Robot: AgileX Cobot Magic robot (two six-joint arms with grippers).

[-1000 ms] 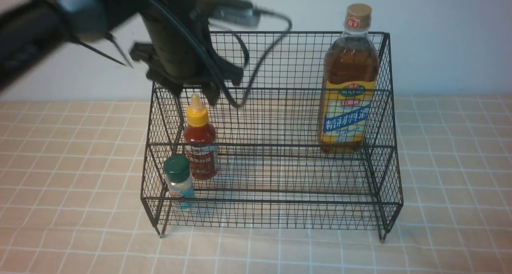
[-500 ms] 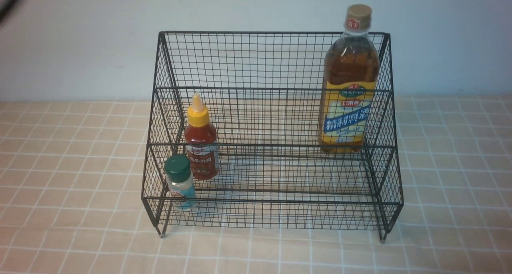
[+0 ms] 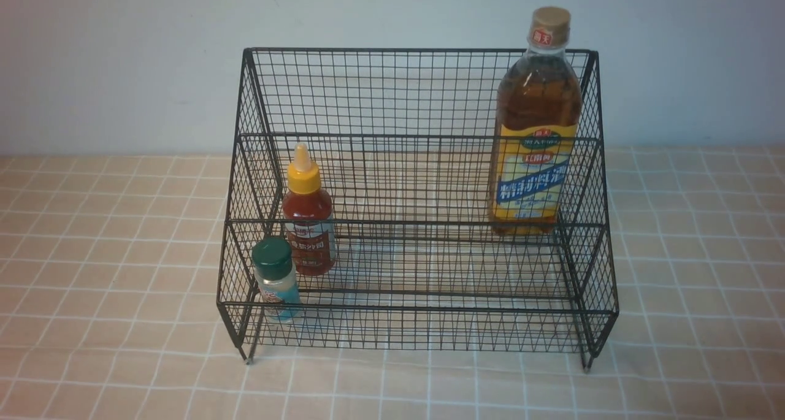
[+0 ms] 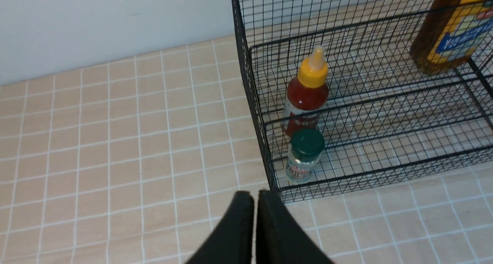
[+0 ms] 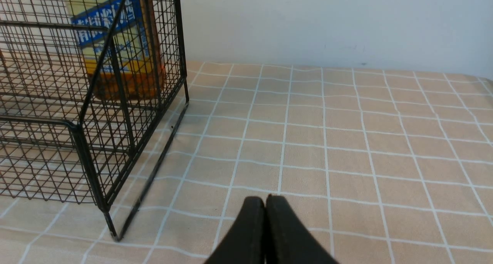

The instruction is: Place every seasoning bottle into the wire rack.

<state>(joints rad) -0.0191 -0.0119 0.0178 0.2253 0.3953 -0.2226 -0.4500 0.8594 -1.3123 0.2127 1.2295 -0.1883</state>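
We find all three seasoning bottles standing upright inside the black wire-mesh three-tier rack, each with its long axis vertical and its cap pointing up.

The tall amber-liquid bottle with the yellow-blue label and tan cap stands on the upper rear tier, at the rack's right end. The small red sauce bottle with the yellow nozzle stands at the left end, behind the low front rail. The tiny clear shaker with the green cap stands on the lower front tier in the left corner, just in front of the red bottle.

The left gripper has its two black fingers pressed together and holds nothing. It hangs above the tan checked tablecloth, outside the rack's front left corner; the shaker is the nearest bottle ahead of it.

The right gripper is likewise fully closed and empty. It hangs over bare cloth outside the rack's right side, with the amber bottle ahead of it, behind the mesh.
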